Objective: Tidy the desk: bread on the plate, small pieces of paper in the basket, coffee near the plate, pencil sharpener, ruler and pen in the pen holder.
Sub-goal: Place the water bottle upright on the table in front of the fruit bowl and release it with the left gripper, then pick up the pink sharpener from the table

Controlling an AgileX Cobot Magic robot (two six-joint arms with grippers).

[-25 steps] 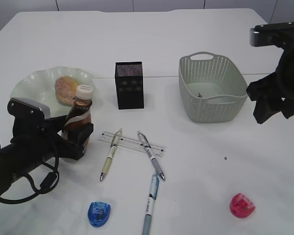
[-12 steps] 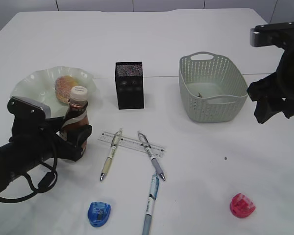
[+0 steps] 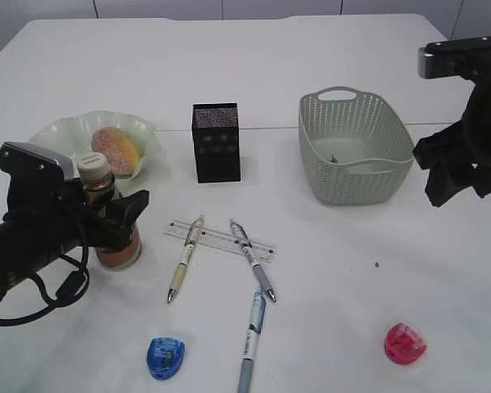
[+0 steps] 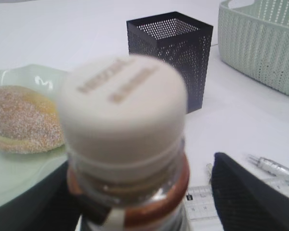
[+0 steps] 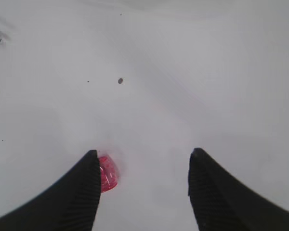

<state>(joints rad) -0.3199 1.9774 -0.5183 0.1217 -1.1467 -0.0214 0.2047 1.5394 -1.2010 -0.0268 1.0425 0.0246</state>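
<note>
The coffee bottle (image 3: 119, 247) stands upright on the table just in front of the pale green plate (image 3: 53, 135), which holds the bread (image 3: 114, 150). My left gripper (image 3: 114, 214) is open around the bottle; in the left wrist view its right finger stands apart from the bottle (image 4: 123, 106), which sits between the jaws (image 4: 139, 192). The ruler (image 3: 221, 239) and three pens (image 3: 184, 258) (image 3: 254, 262) (image 3: 251, 340) lie mid-table. A blue sharpener (image 3: 165, 357) and a red sharpener (image 3: 404, 343) lie at the front. My right gripper (image 3: 454, 176) is open and empty, high above the red sharpener (image 5: 107, 172).
The black mesh pen holder (image 3: 216, 143) stands behind the ruler. The green basket (image 3: 356, 176) sits at the back right with a small dark scrap inside. A tiny dark speck (image 3: 376, 264) lies on the table right of the pens.
The left gripper set the coffee bottle down on the table in front of the plate and opened its jaws. The right arm has not moved.
</note>
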